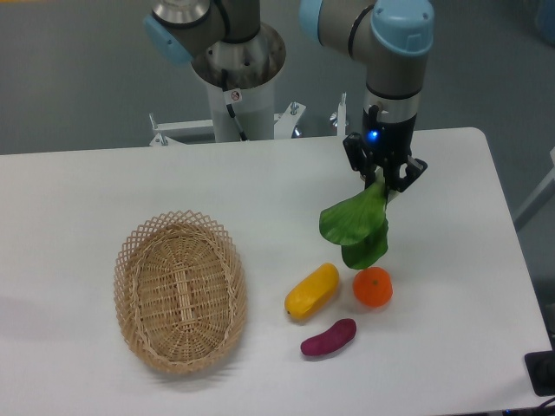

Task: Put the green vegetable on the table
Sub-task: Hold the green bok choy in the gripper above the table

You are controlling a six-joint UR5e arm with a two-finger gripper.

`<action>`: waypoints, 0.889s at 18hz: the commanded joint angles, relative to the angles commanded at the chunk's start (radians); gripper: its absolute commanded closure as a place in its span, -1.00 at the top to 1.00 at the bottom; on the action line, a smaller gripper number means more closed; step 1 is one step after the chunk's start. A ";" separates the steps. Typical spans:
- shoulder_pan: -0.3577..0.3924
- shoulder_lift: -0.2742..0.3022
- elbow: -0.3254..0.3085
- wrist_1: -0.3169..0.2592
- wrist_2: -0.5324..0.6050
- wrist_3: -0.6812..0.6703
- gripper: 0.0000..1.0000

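Observation:
The green vegetable (355, 225) hangs leaves-down from my gripper (381, 179), which is shut on its pale stem end. Its dark green leaves dangle above the white table (451, 347), just over the orange. I cannot tell whether the lowest leaf touches the orange or the table. The stem end is mostly hidden between the fingers.
An orange (373, 287) lies right below the leaves. A yellow oblong vegetable (312, 290) and a purple eggplant-like one (329, 337) lie to its left and front. An oval wicker basket (180, 290) stands at the left. The arm's base (236, 61) is at the back.

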State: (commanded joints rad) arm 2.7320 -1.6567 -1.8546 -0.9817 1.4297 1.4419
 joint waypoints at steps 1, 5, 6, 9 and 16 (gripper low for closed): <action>0.000 0.000 0.000 0.000 0.000 0.003 -0.20; 0.003 -0.003 -0.011 0.008 0.002 0.006 -0.20; 0.009 -0.003 -0.021 0.009 0.002 0.021 -0.20; 0.026 -0.005 -0.032 0.011 0.003 0.066 -0.20; 0.077 -0.054 -0.049 0.015 0.005 0.262 -0.20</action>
State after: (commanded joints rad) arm 2.8087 -1.7102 -1.9037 -0.9664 1.4343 1.7041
